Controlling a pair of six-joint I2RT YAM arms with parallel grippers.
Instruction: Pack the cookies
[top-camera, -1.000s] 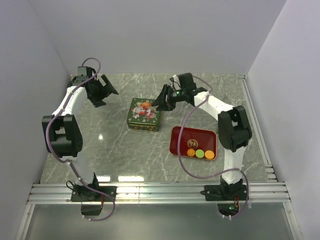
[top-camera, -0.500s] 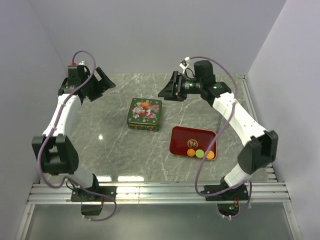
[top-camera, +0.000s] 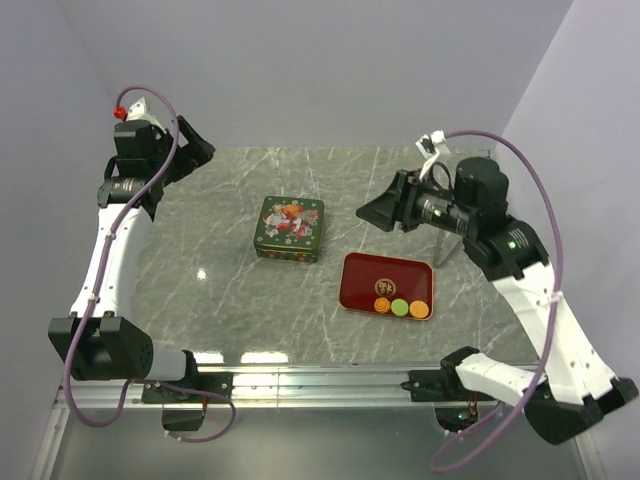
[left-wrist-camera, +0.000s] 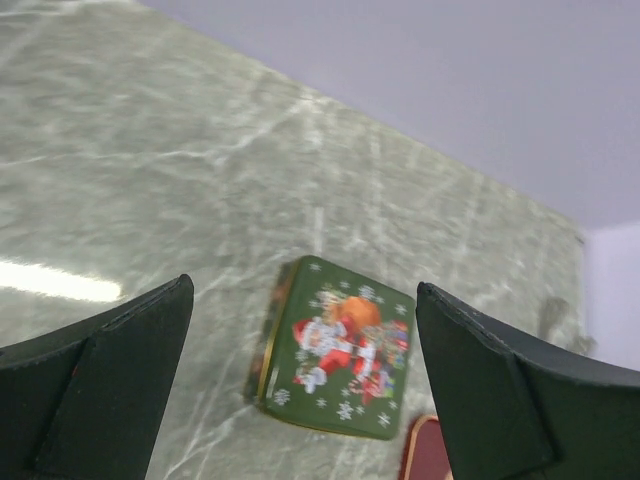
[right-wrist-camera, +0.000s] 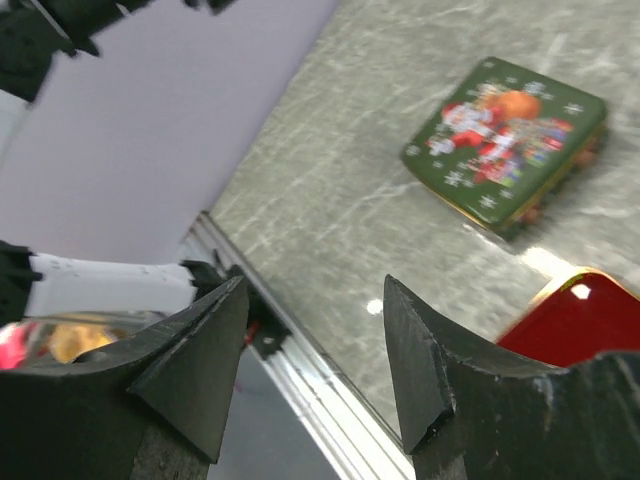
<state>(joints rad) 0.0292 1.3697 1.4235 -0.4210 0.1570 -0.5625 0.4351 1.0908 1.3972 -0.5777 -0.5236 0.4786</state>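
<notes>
Top external, left hand (top-camera: 193, 152): black, two wedge-shaped fingers spread wide, nothing between them; held high above the table.
Right hand (top-camera: 378, 212): the same black wedges, also parted and empty, pointing toward the left hand.
Tin (top-camera: 290, 228): square, green, rounded corners, glossy lid printed with a Santa scene, lid on; it lies between the two hands, low and ahead of each, touched by neither.
Tray (top-camera: 388, 270): red, glossy, rectangular with rounded corners and a raised rim, a gold mark inside; below the right hand, on its near side.
Cookies (top-camera: 400, 307): three flat round discs, orange, green, orange, in a row along the tray's near rim, well apart from both hands.
Table (top-camera: 230, 290): grey-green marble pattern with pale veins, polished enough to show light glare.
Change, left hand: it has risen and drawn further away from the tin, toward the left wall.
Change, right hand: it has swung away from the tin, up and to the right.
Change, tin, tray, cookies: all lie where they were.
</notes>
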